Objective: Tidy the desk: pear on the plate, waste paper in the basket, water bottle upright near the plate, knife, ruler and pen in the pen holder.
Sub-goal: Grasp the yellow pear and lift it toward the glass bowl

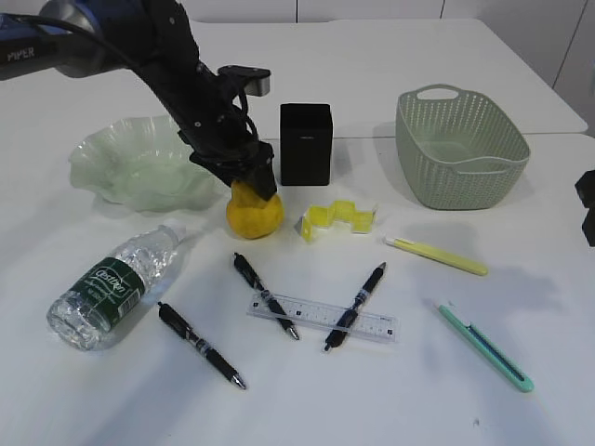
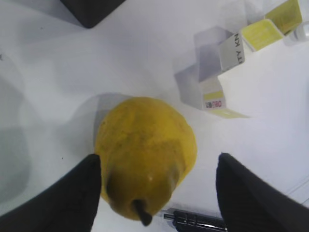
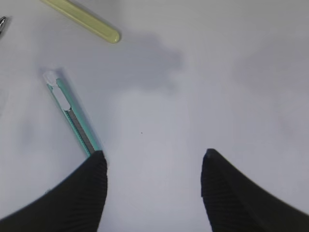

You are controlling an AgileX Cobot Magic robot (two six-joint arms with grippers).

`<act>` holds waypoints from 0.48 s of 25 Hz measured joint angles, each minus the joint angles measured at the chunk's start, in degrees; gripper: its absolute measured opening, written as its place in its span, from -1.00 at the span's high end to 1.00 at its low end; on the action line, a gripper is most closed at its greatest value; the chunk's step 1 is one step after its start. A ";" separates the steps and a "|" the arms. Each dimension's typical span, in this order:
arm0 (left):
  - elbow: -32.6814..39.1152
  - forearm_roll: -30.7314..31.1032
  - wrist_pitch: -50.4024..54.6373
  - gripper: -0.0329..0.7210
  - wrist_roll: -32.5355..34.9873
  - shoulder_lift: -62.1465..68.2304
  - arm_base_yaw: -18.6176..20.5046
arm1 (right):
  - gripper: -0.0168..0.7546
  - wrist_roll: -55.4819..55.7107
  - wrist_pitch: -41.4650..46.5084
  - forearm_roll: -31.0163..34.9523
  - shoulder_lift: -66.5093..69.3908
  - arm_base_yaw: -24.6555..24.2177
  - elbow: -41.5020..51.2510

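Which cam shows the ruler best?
Exterior view: the whole ruler is visible, lying flat on the desk under two pens. The left and right wrist views don't show it at all.

Yellow pear, sage-green basket, black pen holder.

Bright, even light all over, nothing looking dim.

Soft grey shadows are sitting under the left arm, the basket and the pear, so the light is coming from above. The white desk is blowing out a bit. Both wrist views are looking soft, fingertips blurring at the bottom edge.
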 joint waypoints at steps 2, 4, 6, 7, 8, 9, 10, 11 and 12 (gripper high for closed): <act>0.00 -0.03 -0.13 -0.49 0.00 0.41 0.00 | -0.23 0.00 0.00 0.00 0.00 0.00 0.00; 0.00 -0.03 -0.13 -0.49 0.00 0.56 0.00 | -0.23 0.00 0.00 0.00 0.00 0.00 0.00; 0.00 -0.03 -0.13 -0.49 0.00 0.56 0.00 | -0.23 0.00 -0.01 0.00 0.00 0.00 0.00; 0.00 -0.03 -0.13 -0.49 0.00 0.56 0.00 | -0.23 0.00 -0.01 0.00 0.00 0.00 0.00; 0.00 -0.03 -0.13 -0.49 0.00 0.66 0.00 | -0.23 0.00 -0.01 0.00 0.00 0.00 0.00; 0.00 -0.03 -0.13 -0.49 0.00 0.66 0.00 | -0.23 0.00 -0.01 0.00 0.00 0.00 0.00; 0.00 -0.03 -0.13 -0.48 0.00 0.79 0.00 | -0.23 0.00 -0.01 0.00 0.00 0.00 0.00; 0.00 -0.03 -0.13 -0.48 0.00 0.90 0.00 | -0.23 0.00 -0.11 0.00 0.00 0.00 0.00; 0.00 -0.03 -0.13 -0.46 0.00 1.03 0.00 | -0.23 0.00 -0.11 0.00 0.00 0.00 0.00</act>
